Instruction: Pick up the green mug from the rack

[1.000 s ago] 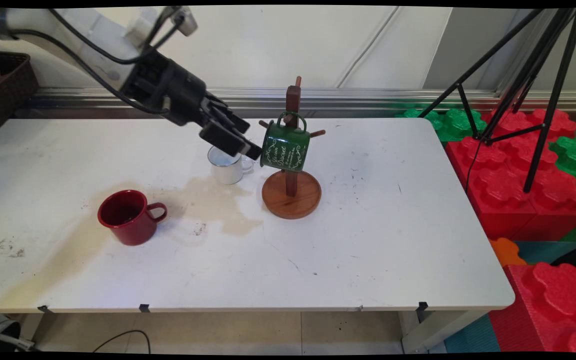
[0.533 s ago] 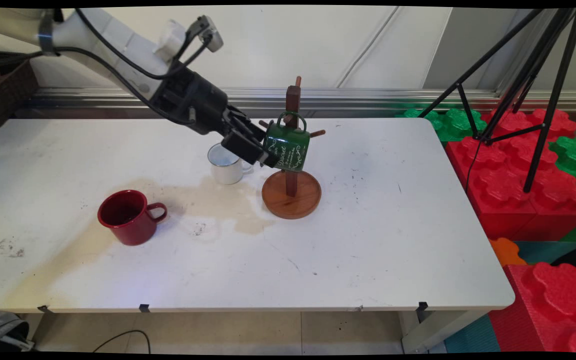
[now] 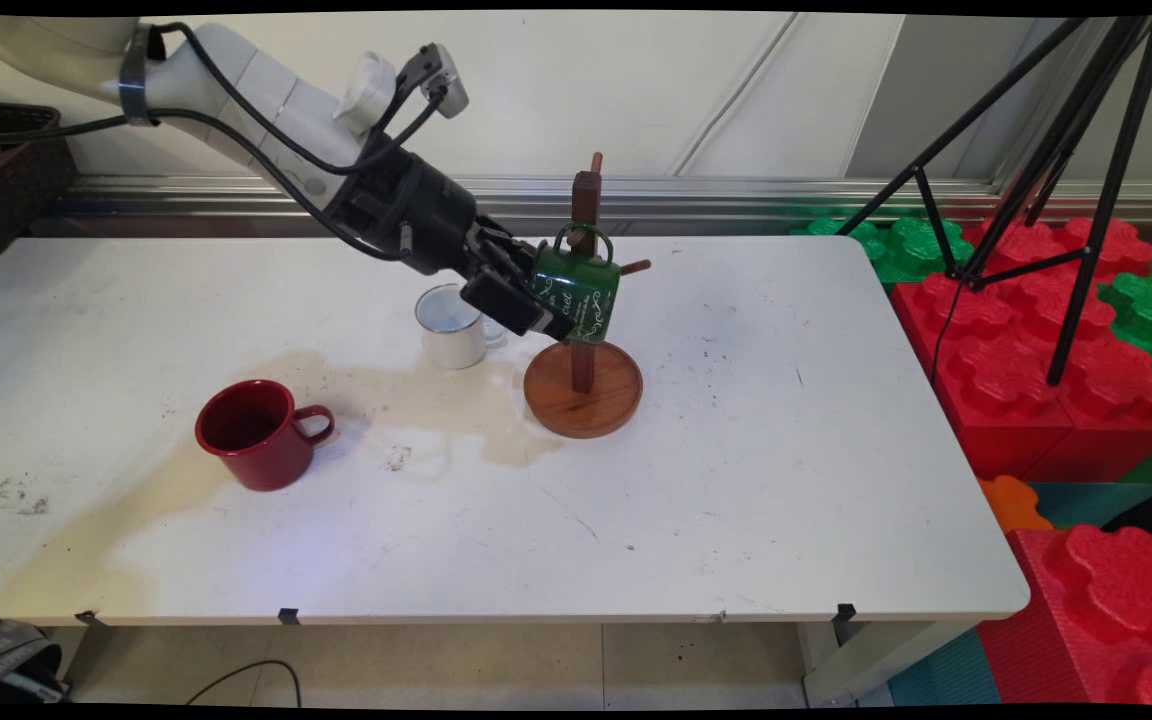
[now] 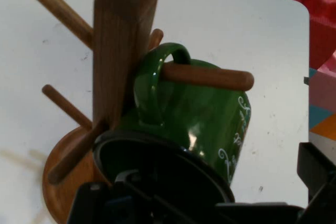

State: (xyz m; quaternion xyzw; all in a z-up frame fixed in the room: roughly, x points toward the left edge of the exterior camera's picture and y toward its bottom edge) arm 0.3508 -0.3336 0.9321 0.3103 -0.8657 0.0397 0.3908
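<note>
A green mug (image 3: pixel 581 295) with white lettering hangs by its handle on a peg (image 4: pixel 210 77) of a wooden mug tree (image 3: pixel 586 200), which stands on a round wooden base (image 3: pixel 584 390). My gripper (image 3: pixel 534 300) comes in from the left and is open at the mug's mouth. In the hand view the green mug (image 4: pixel 205 114) fills the middle, its dark opening turned toward the camera, and one finger (image 4: pixel 317 174) stands outside it at the right. The other finger is hidden low by the rim. A white mug (image 3: pixel 451 330) stands on the table just left of the tree.
A red mug (image 3: pixel 251 433) stands at the front left of the white table (image 3: pixel 736 480). A brownish stain (image 3: pixel 436 400) spreads between the mugs. A black tripod (image 3: pixel 1066 200) and red and green foam blocks (image 3: pixel 1036 380) stand off the right edge. A dark basket (image 3: pixel 6 170) is at far left.
The gripper has moved right from above the white mug to the green mug's mouth. The mugs and the tree have stayed in place.
</note>
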